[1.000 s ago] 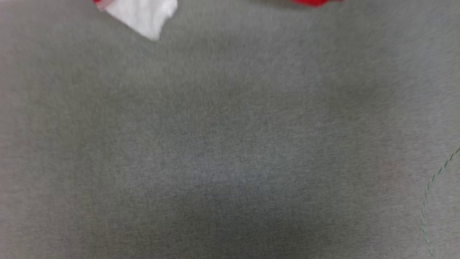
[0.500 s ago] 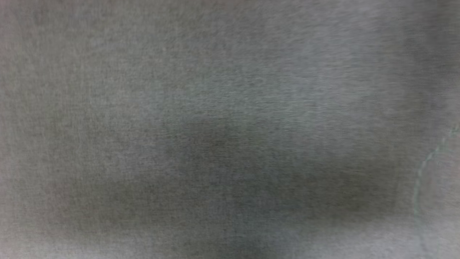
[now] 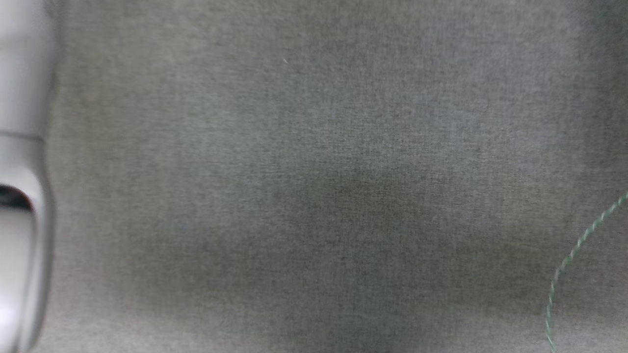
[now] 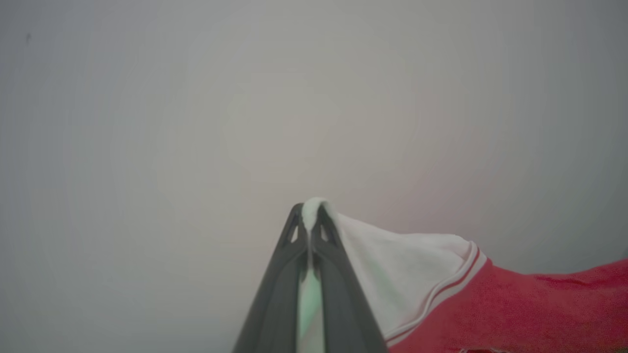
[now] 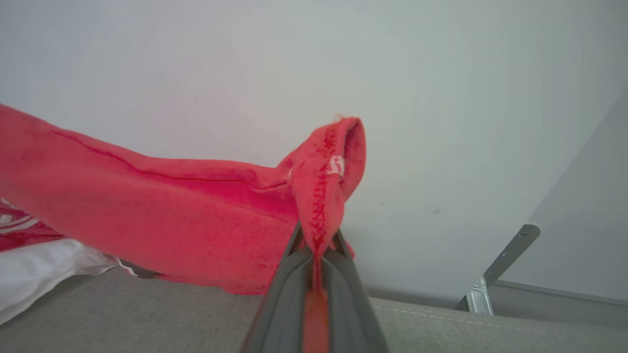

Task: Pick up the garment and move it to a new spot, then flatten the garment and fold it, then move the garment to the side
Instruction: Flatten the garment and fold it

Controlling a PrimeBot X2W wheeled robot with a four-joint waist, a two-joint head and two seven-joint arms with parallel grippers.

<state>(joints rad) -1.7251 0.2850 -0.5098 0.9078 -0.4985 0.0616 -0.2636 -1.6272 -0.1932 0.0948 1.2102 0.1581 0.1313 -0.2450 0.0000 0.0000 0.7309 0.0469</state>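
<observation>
The garment is red with a white part and thin striped trim. In the left wrist view my left gripper is shut on a white corner of the garment, which trails off to the right into red cloth. Seen from the right wrist, my right gripper is shut on a red stitched edge that sticks up past the fingertips; the cloth stretches left and sags onto the grey surface. A pale forearm stands at the left edge of the head view.
Grey fabric surface spreads across the head view, with a thin green thread curling at its right edge. In the right wrist view a pale wall rises behind the surface's far edge, and a metal bracket stands at the right.
The head camera has shifted: the white and red garment at the top edge a second ago has left the picture, and a pale forearm now shows at the left.
</observation>
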